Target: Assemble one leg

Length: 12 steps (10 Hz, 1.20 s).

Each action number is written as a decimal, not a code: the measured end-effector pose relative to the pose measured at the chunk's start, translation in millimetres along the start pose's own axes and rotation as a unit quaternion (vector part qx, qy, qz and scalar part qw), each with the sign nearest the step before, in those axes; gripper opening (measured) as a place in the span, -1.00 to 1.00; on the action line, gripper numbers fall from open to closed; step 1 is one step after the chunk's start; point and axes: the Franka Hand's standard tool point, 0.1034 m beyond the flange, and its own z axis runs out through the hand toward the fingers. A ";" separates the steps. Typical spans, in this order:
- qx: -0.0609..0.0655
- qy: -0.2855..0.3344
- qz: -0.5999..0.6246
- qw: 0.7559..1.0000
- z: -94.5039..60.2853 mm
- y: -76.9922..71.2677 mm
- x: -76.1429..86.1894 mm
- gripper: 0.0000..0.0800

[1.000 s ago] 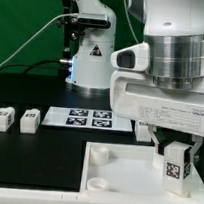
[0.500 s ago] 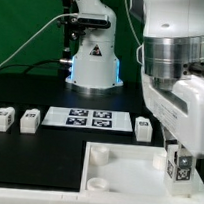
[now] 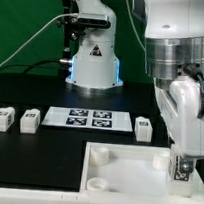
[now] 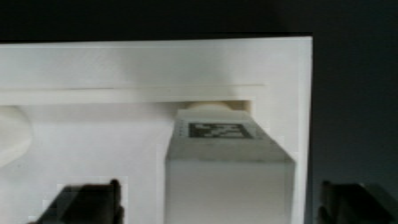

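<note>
The leg [image 3: 181,169], a small white post with a square tag, stands upright at the near corner of the white panel [image 3: 125,164] on the exterior view's right. My gripper [image 3: 182,157] is straight above it, fingers down either side. In the wrist view the leg [image 4: 228,165] fills the middle, its far end at the panel's corner socket [image 4: 214,103]. My gripper [image 4: 224,205] straddles it: both dark fingers [image 4: 89,202] stand off the leg's sides with a visible gap each side, so it is open.
Three more white legs lie on the black table: two at the exterior view's left [image 3: 1,118] [image 3: 29,120] and one [image 3: 143,128] beside the marker board [image 3: 87,117]. The robot base [image 3: 93,61] stands behind. The panel has open round sockets [image 3: 103,150] along its left side.
The hand has turned about its vertical axis and drifted slightly toward the exterior view's right. The leg under it shows slightly further right. The panel and loose legs have not moved.
</note>
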 end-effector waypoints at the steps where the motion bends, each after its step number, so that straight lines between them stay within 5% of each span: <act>1: 0.004 0.000 -0.097 0.995 1.0 -0.1 -3.3 0.56; 7: 0.005 0.003 -0.425 0.905 1.8 -0.3 -7.7 0.62; 10: -0.008 0.020 -0.613 0.790 0.1 -5.8 1.4 0.62; 11: -0.007 0.019 -0.607 0.795 0.3 -5.6 0.7 0.62; 12: -0.005 0.018 -0.584 0.812 0.4 -5.6 0.4 0.28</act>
